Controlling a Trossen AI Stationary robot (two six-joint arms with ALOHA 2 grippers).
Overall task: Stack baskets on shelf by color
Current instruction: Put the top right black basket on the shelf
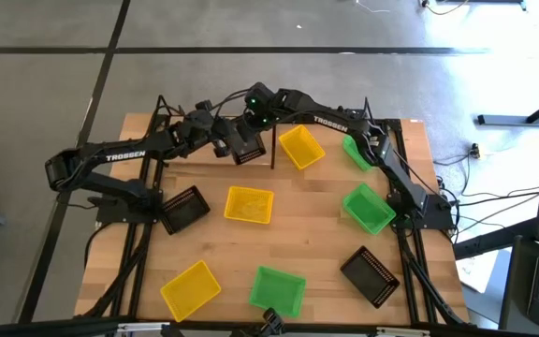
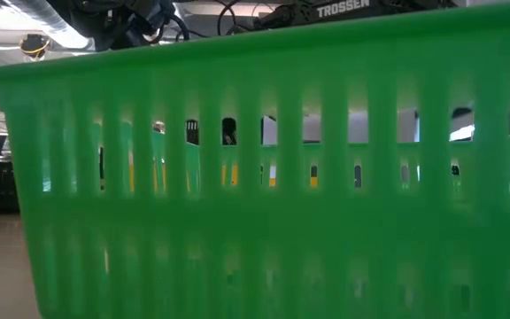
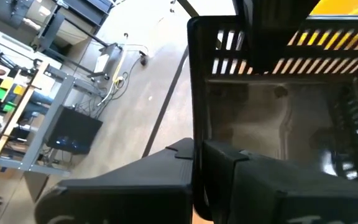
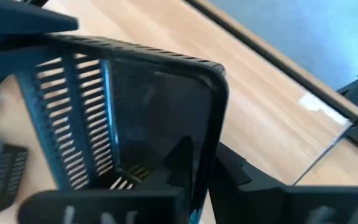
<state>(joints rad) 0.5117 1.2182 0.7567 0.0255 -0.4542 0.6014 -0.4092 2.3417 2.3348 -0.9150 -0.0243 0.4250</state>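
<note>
A black basket sits between both grippers near the middle of the table's far edge, by a black post of the shelf. My left gripper reaches it from the left and my right gripper from the right. Both are shut on its walls. A yellow basket and a green basket sit at the far edge to its right. Loose on the tabletop are two black baskets, two yellow and two green. My left gripper grips one side wall of the black basket at its rim, one finger inside the basket and one outside. The basket's open side faces the camera. Whether it rests on the shelf does not show. My right gripper grips another wall of the same basket, near a rounded corner, with one finger inside and one outside. Light wood shows beyond the basket.
The nearest green basket fills the low view and hides the table behind it. Thin black shelf rods and posts stand along the far edge. Both arms cross above the far half; bare wood lies between the loose baskets.
</note>
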